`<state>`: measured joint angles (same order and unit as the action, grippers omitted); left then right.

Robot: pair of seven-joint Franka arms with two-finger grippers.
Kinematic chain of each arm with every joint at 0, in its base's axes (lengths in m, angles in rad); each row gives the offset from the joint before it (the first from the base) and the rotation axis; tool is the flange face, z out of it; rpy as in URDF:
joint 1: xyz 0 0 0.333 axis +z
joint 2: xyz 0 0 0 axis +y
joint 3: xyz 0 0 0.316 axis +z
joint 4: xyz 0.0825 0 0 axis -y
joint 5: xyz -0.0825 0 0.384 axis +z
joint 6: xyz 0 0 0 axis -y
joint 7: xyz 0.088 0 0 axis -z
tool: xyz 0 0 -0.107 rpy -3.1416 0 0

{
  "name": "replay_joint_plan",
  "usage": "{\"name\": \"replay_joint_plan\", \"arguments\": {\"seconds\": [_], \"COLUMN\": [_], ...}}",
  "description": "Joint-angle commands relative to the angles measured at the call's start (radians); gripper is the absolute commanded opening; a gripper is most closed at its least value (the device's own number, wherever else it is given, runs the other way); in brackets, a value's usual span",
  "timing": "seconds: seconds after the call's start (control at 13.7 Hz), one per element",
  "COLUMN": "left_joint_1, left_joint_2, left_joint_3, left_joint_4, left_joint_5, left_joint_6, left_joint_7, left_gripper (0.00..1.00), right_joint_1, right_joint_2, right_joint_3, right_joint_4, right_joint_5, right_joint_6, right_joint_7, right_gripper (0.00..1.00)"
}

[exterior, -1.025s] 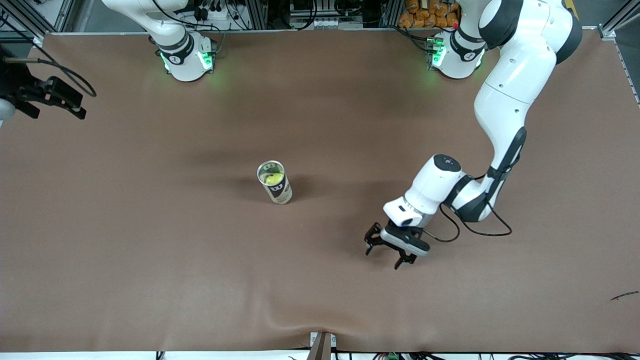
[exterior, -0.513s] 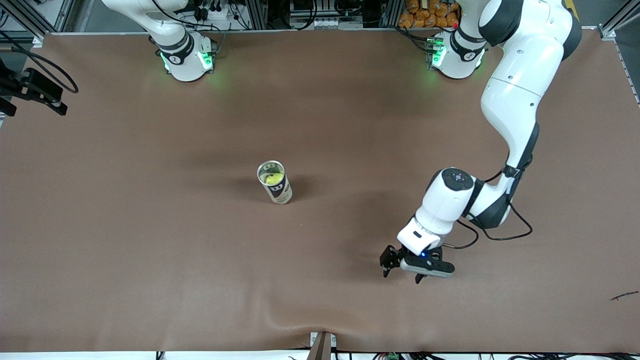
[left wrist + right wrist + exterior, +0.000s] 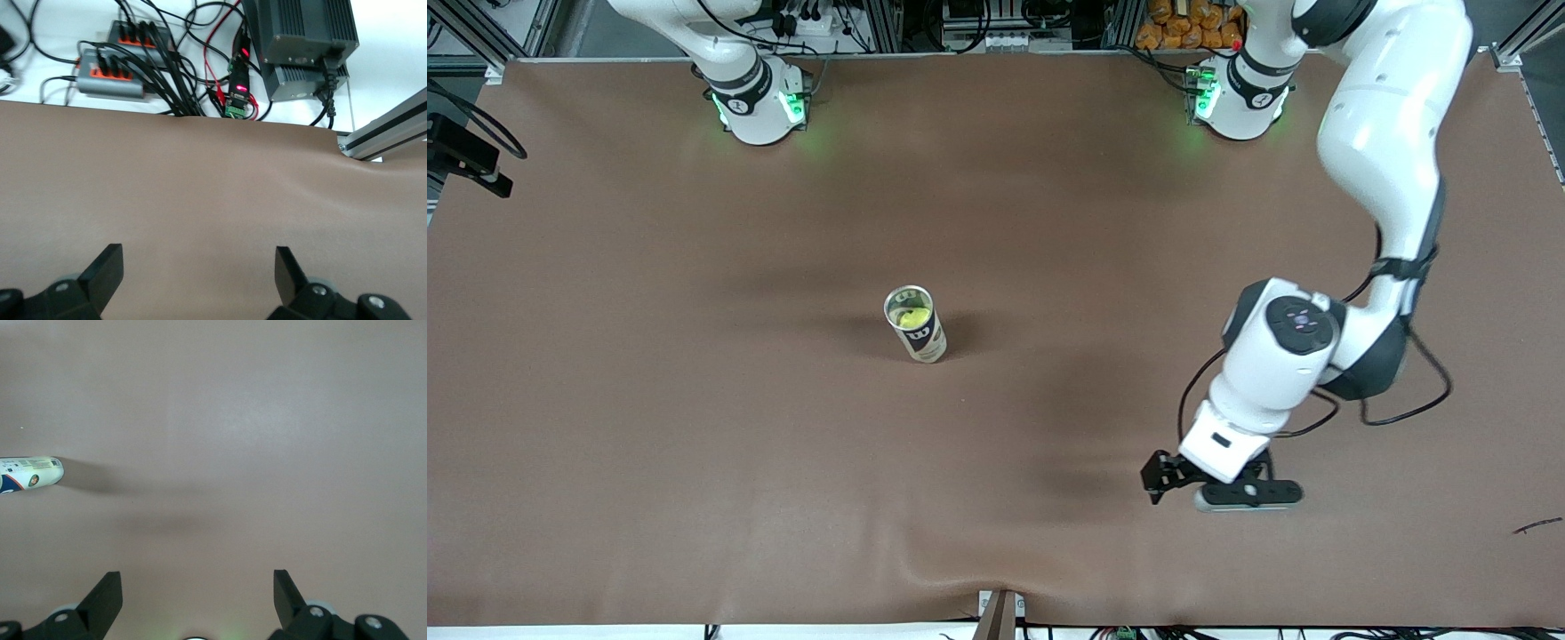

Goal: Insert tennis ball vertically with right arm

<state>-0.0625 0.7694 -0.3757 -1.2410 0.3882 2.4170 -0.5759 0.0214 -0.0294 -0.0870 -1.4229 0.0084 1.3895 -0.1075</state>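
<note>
Now, your clear cylindrical plastic can with the dark label band (image 3: 915,324) stands upright near the middle of the brown cloth-covered table (image 3: 694,427), and the yellow-green felt tennis ball (image 3: 911,317) sits inside it, visible through the open top. Your left gripper (image 3: 1172,478) hangs well above the table toward the left arm's end, with nothing but bare brown cloth under its black fingers (image 3: 103,270); those fingers are spread wide, with nothing between them, and the can is well apart from them. In the left wrist view you look past the spread fingers to the table edge, where grey power strips with orange sockets (image 3: 120,63), a tangle of black and red cables (image 3: 200,60) and a dark ribbed metal box (image 3: 303,47) lie on a white floor. Your right gripper (image 3: 193,600) is raised at the right arm's end of the table, mostly out of the front view; its fingers (image 3: 103,593) stand wide apart, holding nothing, and the can shows off to one side of them in its wrist view, well apart.
</note>
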Motion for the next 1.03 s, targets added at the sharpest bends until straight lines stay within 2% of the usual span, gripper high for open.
{"name": "replay_joint_plan", "arguments": {"seconds": [0.0,0.15,0.29,0.44,0.66,0.81,0.95], "left_joint_1": [0.026,0.036,0.038,0.041,0.061,0.059,0.059], "left_joint_2": [-0.129,-0.229,-0.335,-0.435,-0.579,-0.672,-0.726], "left_joint_3": [-0.008,0.001,0.029,0.038,0.06,0.107,0.17], "left_joint_4": [-0.021,-0.032,-0.048,-0.078,-0.176,-0.253,-0.278], "left_joint_5": [-0.072,-0.148,-0.221,-0.226,-0.227,-0.256,-0.311], "left_joint_6": [-0.131,-0.227,-0.394,-0.537,-0.639,-0.688,-0.739], "left_joint_7": [0.021,0.048,0.054,0.056,0.056,0.074,0.18], "left_gripper": [1.0,1.0,1.0,1.0,1.0,1.0,1.0], "right_joint_1": [0.005,0.015,0.017,0.009,0.012,0.011,0.011], "right_joint_2": [0.008,0.008,0.008,0.008,0.005,0.005,0.005], "right_joint_3": [0.004,0.004,0.003,0.001,0.004,0.001,0.001], "right_joint_4": [0.027,0.027,0.027,0.027,0.027,0.027,0.027], "right_joint_5": [0.012,0.004,0.002,0.005,0.004,0.005,0.004], "right_joint_6": [-0.015,-0.015,-0.015,-0.015,-0.009,-0.01,-0.01], "right_joint_7": [0.003,0.003,0.002,0.0,-0.009,-0.009,-0.011], "right_gripper": [1.0,1.0,1.0,1.0,1.0,1.0,1.0]}}
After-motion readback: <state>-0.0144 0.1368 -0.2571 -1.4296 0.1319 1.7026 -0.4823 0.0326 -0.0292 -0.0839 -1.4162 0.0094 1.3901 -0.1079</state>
